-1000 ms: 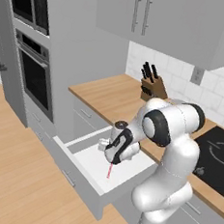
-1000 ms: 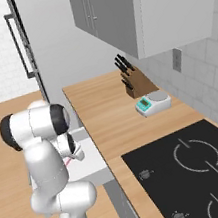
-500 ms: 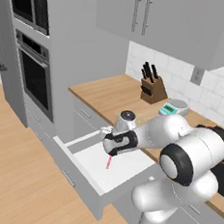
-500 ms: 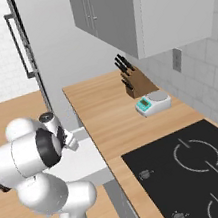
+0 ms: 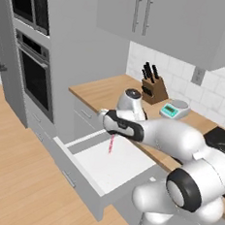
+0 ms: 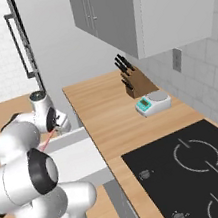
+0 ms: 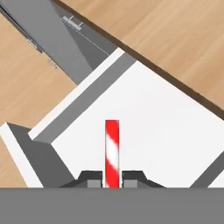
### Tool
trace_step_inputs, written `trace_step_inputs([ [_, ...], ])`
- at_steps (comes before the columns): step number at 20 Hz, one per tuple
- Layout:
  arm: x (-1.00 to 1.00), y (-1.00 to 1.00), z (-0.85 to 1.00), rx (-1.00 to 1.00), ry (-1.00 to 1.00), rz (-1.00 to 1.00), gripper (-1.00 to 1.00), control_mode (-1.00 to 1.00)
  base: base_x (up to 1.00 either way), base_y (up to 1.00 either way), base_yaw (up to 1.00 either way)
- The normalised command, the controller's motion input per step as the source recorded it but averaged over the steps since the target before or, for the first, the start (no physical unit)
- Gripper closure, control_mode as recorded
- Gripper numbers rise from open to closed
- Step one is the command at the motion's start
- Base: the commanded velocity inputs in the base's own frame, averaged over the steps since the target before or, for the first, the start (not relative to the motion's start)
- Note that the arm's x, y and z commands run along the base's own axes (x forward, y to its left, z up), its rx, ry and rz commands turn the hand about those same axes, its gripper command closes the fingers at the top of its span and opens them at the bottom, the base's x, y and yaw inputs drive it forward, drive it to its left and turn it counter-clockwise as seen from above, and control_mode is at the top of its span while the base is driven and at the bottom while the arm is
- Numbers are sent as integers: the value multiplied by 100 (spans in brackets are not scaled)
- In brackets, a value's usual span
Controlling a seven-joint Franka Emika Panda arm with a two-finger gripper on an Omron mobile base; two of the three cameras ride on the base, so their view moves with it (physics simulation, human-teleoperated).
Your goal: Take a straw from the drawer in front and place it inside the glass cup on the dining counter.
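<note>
My gripper [image 5: 111,132] hangs over the open drawer [image 5: 104,168], shut on the top of the red-pink striped straw [image 5: 111,144], which points down at the white drawer floor without touching it. In the hand view the straw [image 7: 112,151] rises between the two dark fingertips [image 7: 89,178] above the drawer's white interior [image 7: 166,118]. From the right base view the gripper [image 6: 58,124] holds the straw [image 6: 46,142] slanting down to the left over the drawer [image 6: 77,160]. The glass cup and the dining counter are out of view.
The wall-side wooden worktop [image 5: 106,92] behind the drawer carries a knife block [image 5: 153,86] and a small scale [image 5: 175,110]. A black cooktop [image 6: 202,165] lies to the right. A built-in oven [image 5: 35,73] stands left, with wooden floor [image 5: 16,173] in front of the drawer.
The arm has swung and stretched out, and the gripper has risen slightly with the straw, whose lower end now hangs higher above the drawer floor.
</note>
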Motion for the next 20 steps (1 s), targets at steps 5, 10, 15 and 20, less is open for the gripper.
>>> trace_step_inputs([
  [5,-9,-9,100,-15,0,12,100,-100,0,0,0],
  [10,-30,-37,96,-19,-3,11,100,-100,0,0,0],
  [15,-21,-55,49,-9,-3,3,100,-100,0,0,0],
  [20,-22,-63,4,1,0,0,100,-100,0,0,0],
])
